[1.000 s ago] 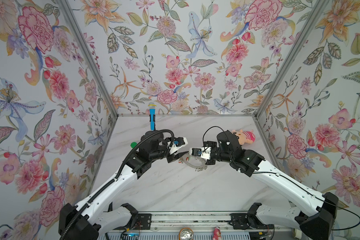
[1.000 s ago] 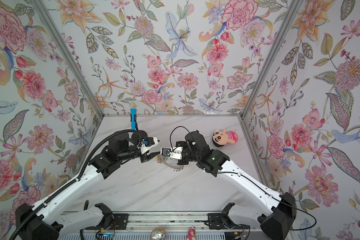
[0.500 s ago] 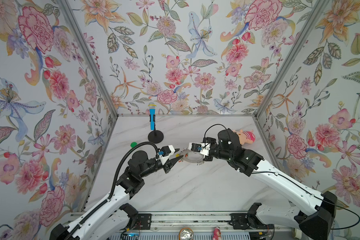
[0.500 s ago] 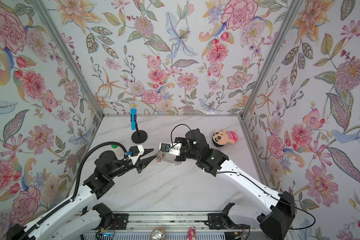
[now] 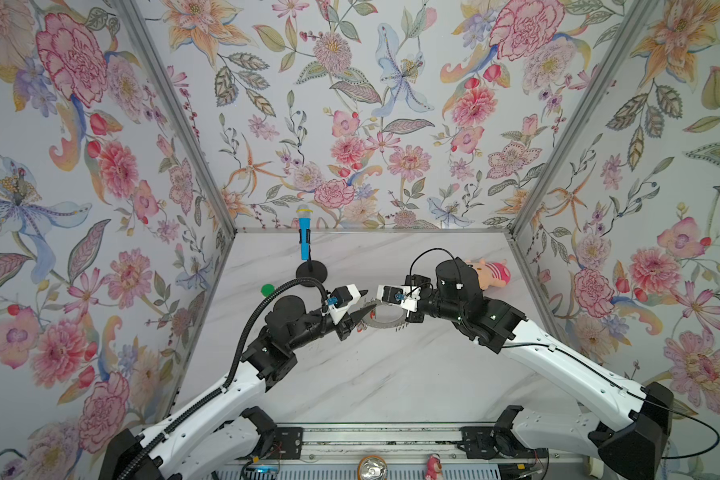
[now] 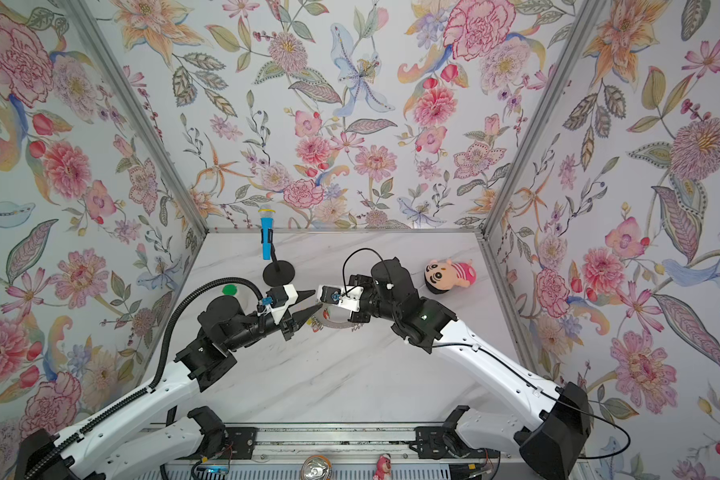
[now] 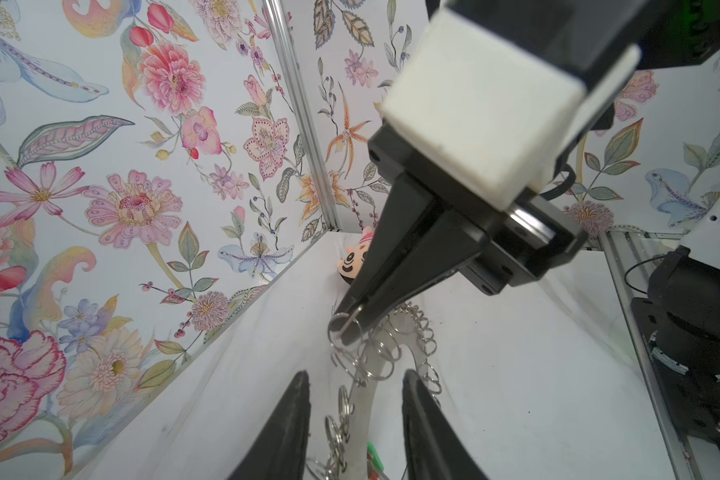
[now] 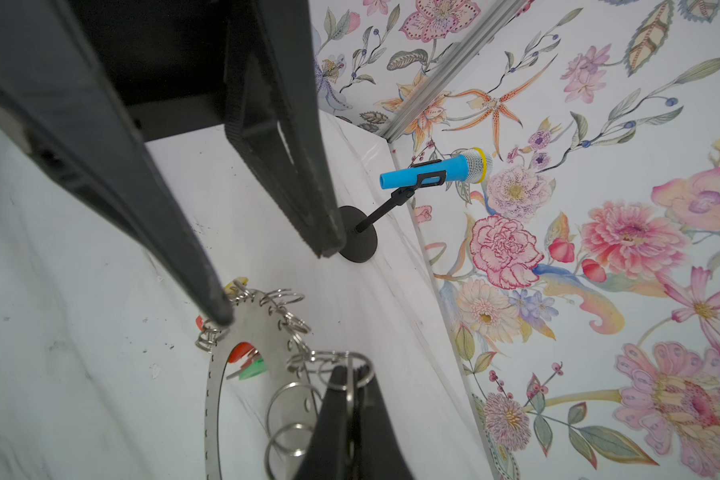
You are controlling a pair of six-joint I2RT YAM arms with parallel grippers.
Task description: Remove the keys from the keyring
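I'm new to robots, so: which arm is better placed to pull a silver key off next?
Left, probably: the left claw is open near the colour-tagged silver keys, while the right claw is shut on a wire loop of the flat grey metal keyring, steadying it.

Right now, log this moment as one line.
left gripper: open, astride keyring rim | right gripper: shut on a wire loop of keyring | keys: tags showing through keyring hole
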